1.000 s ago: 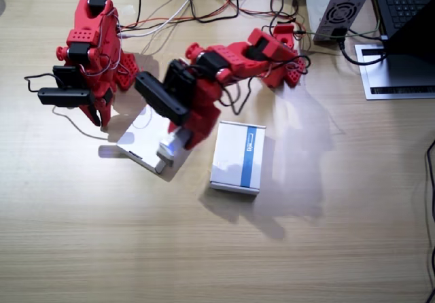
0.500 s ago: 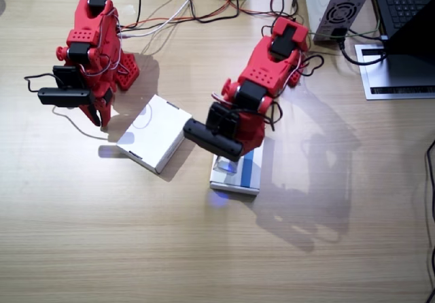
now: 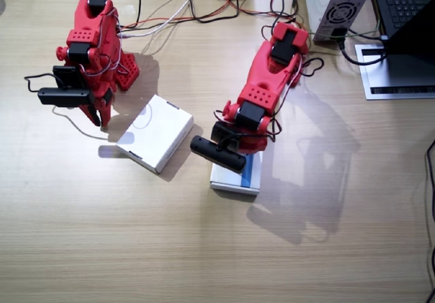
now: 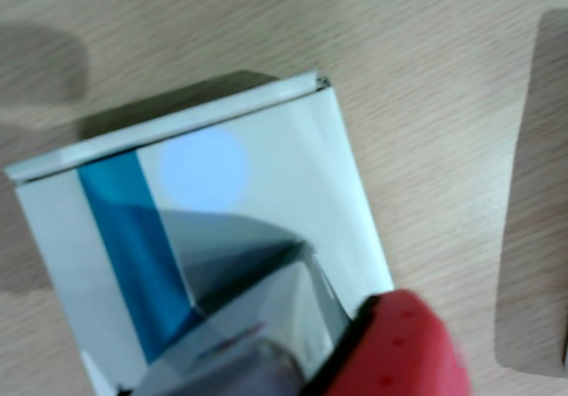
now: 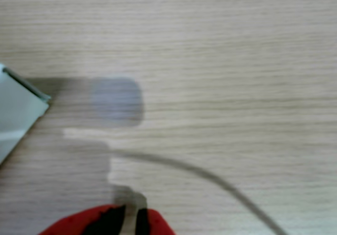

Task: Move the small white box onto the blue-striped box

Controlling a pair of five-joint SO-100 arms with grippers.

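The blue-striped box (image 3: 242, 178) lies flat at the table's middle, half covered by my left arm. My left gripper (image 3: 235, 160) hangs over its top. In a wrist view the striped box (image 4: 266, 174) fills the picture, and a blurred pale oblong with a faint red line, the small white box (image 4: 240, 343), sits at the jaws beside a red finger (image 4: 404, 343), just above the striped top. In the fixed view the small white box is hidden under the gripper. My right gripper (image 3: 99, 117) rests shut beside the plain white flat box (image 3: 155, 133).
Another wrist view shows a corner of the plain white box (image 5: 16, 114) and a thin cable (image 5: 210, 177) on bare wood. Cables (image 3: 183, 4), a grey power unit (image 3: 334, 4), a laptop (image 3: 408, 4) and a flat silver panel crowd the far edge.
My left arm swung from the plain white box over to the blue-striped box, carrying the small white box, and now reaches further over its top. The right arm stayed still.
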